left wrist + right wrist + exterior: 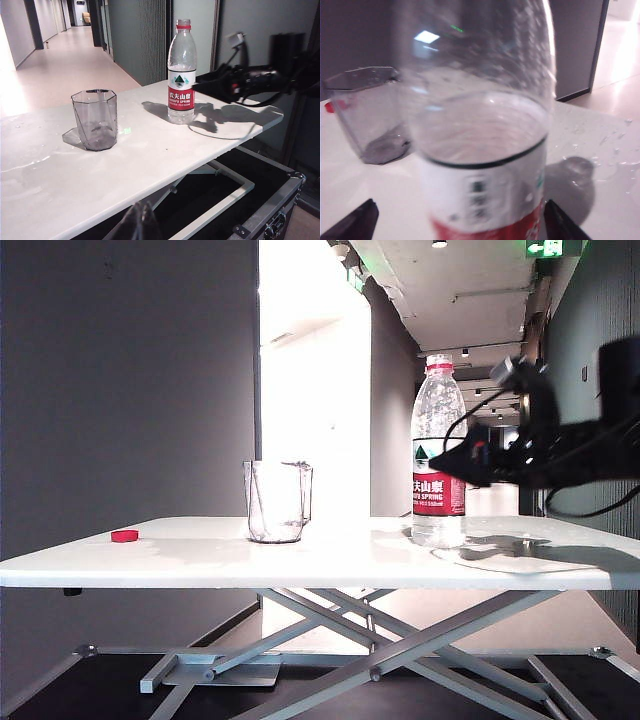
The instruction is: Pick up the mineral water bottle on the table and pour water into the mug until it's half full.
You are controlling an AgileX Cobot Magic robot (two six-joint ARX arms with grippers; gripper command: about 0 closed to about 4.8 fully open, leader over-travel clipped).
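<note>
My right gripper [457,217] gapes wide around the mineral water bottle [438,450], gripping nothing. The mug [276,501], at the bottle's nine o'clock, looks empty; grasp and pour remain. My left gripper [137,225] hangs apart, shut on nothing.

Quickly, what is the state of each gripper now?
Left gripper: jaws shut on nothing.
Right gripper: jaws open on either side of the mineral water bottle, holding nothing yet.

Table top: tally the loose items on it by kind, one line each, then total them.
mineral water bottle: 1
mug: 1
red cap: 1
Total: 3, all standing on the table.
</note>
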